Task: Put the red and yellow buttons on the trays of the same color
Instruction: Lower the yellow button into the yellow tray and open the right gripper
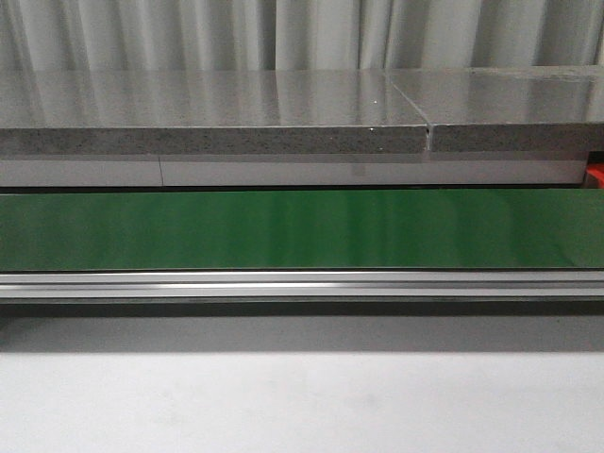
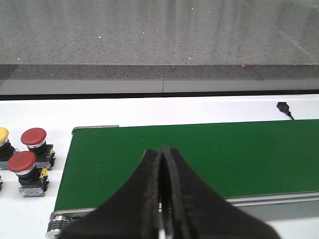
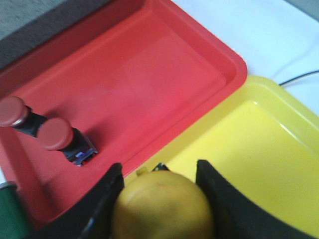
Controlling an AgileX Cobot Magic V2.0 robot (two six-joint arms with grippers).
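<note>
- Three views, and the front one shows the least: only the green conveyor belt [image 1: 302,229], its metal rail [image 1: 302,283], a grey stone counter [image 1: 212,118] behind it and the pale table [image 1: 302,401] in front. A sliver of red [image 1: 596,176] shows at the right edge, too cut off to identify. No arm, button or whole tray appears here.
- Left wrist view: the left gripper [image 2: 162,191] hangs over the near edge of the belt with its dark fingers pressed together, nothing between them. Beside the belt's end, on the white table, stand two red buttons [image 2: 34,137] [image 2: 22,162] close together. A yellow button [image 2: 3,134] sits just beside them, cropped by the frame edge.
- Right wrist view: the right gripper [image 3: 159,209] clamps a yellow-capped button [image 3: 162,206] that fills the gap between its fingers; the button's body is mostly hidden under the cap. It is held over the near edge of the yellow tray [image 3: 279,164], which touches the red tray [image 3: 149,79]. Two red buttons [image 3: 12,112] [image 3: 57,134] stand upright in the red tray, somewhat blurred.
</note>
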